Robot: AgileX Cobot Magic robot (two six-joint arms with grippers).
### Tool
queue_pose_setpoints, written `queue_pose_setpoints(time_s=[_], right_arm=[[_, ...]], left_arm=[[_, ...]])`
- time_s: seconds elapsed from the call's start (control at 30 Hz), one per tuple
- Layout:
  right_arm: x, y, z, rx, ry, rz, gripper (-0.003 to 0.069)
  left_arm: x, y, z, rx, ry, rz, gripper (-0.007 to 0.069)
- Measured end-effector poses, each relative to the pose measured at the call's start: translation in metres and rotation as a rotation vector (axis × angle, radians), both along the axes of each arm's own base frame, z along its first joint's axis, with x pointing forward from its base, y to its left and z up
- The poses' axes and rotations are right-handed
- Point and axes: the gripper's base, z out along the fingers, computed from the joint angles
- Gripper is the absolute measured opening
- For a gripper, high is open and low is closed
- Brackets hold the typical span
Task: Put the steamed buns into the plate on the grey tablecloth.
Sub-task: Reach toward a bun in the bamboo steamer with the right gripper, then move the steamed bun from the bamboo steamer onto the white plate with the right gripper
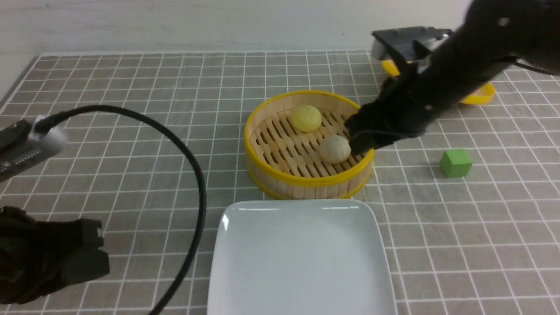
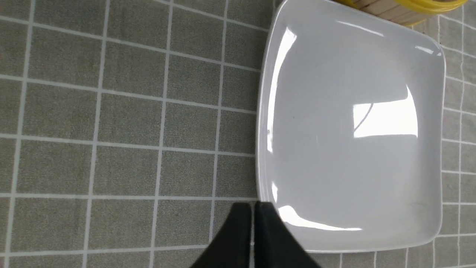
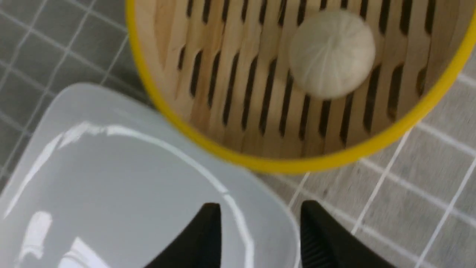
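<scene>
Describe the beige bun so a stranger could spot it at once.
On the grey tablecloth, behind the white square plate, stands a round yellow-rimmed bamboo steamer. Of the two buns on its slats, it is the beige-grey bun on the side nearer the plate and the green cube; its neighbour is the pale yellow bun.

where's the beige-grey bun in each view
Front view: beige-grey bun in the steamer, near-right part.
Left wrist view: not in it.
Right wrist view: bun on the steamer's slats, past the plate corner.
Shared landmark: the white plate beside the steamer's yellow rim.
</scene>
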Motion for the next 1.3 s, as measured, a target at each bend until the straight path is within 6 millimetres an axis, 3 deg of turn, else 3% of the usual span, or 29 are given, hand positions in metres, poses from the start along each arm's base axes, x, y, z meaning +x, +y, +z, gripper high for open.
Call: queue_pose_setpoints(time_s=[0.03, 0.07, 0.17, 0.33, 0.43, 0.57, 0.6, 0.7, 0.8, 0.87, 0.93, 0.97, 1.03, 1.07, 1.13, 1.3], right_arm=[[0.017, 0.011, -0.008, -0.034, -0.009, -0.006, 0.0345], [0.020, 0.011, -0.009, -0.043, -0.011, -0.010, 0.0351], [0.056, 0.027, -0.032, -0.118, -0.006, -0.046, 0.0370], [0.081, 0.035, -0.060, -0.187, 0.038, -0.077, 0.0347], [0.086, 0.037, -0.075, -0.207, 0.082, -0.075, 0.0267], [0.081, 0.036, -0.063, -0.207, 0.100, -0.068, 0.0051], [0.080, 0.036, -0.060, -0.207, 0.099, -0.065, 0.0037], [0.063, 0.028, -0.021, -0.203, 0.104, -0.049, 0.0018], [0.041, 0.020, 0.030, -0.134, 0.044, -0.047, 0.0018], [0.017, 0.012, 0.059, -0.086, 0.020, -0.042, 0.0018], [-0.015, 0.008, 0.067, -0.061, 0.057, -0.021, 0.0018], [-0.029, 0.009, 0.067, -0.059, 0.081, -0.008, 0.0018], [-0.058, 0.013, 0.041, -0.096, 0.184, 0.030, 0.0021], [-0.064, 0.015, 0.033, -0.111, 0.208, 0.042, 0.0021], [-0.091, 0.025, -0.004, -0.142, 0.265, 0.080, 0.0033], [-0.112, 0.039, -0.069, -0.149, 0.254, 0.074, 0.0114]], left_arm=[[0.000, 0.000, 0.000, 0.006, 0.000, 0.000, 0.0071], [0.000, 0.000, 0.000, 0.006, 0.000, 0.000, 0.0073], [0.000, 0.000, 0.000, 0.007, 0.000, 0.000, 0.0118], [0.000, 0.001, 0.000, 0.009, -0.001, -0.001, 0.0147], [0.000, 0.001, 0.000, 0.009, -0.001, -0.001, 0.0153], [0.000, 0.001, 0.000, 0.009, -0.001, -0.001, 0.0160], [0.000, 0.001, 0.000, 0.009, -0.001, -0.001, 0.0160], [0.000, 0.001, 0.000, 0.013, -0.001, -0.001, 0.0161], [0.001, 0.001, 0.000, 0.014, -0.001, 0.000, 0.0162], [0.001, 0.001, 0.000, 0.017, -0.003, 0.001, 0.0162], [0.001, 0.002, 0.000, 0.028, -0.009, 0.003, 0.0165], [0.001, 0.002, 0.000, 0.030, -0.010, 0.003, 0.0167], [0.002, 0.003, 0.000, 0.036, -0.014, 0.004, 0.0171], [0.002, 0.003, 0.000, 0.037, -0.014, 0.004, 0.0171], [0.003, 0.003, 0.000, 0.040, -0.025, 0.009, 0.0177], [0.006, 0.004, 0.002, 0.042, -0.065, 0.027, 0.0181]])
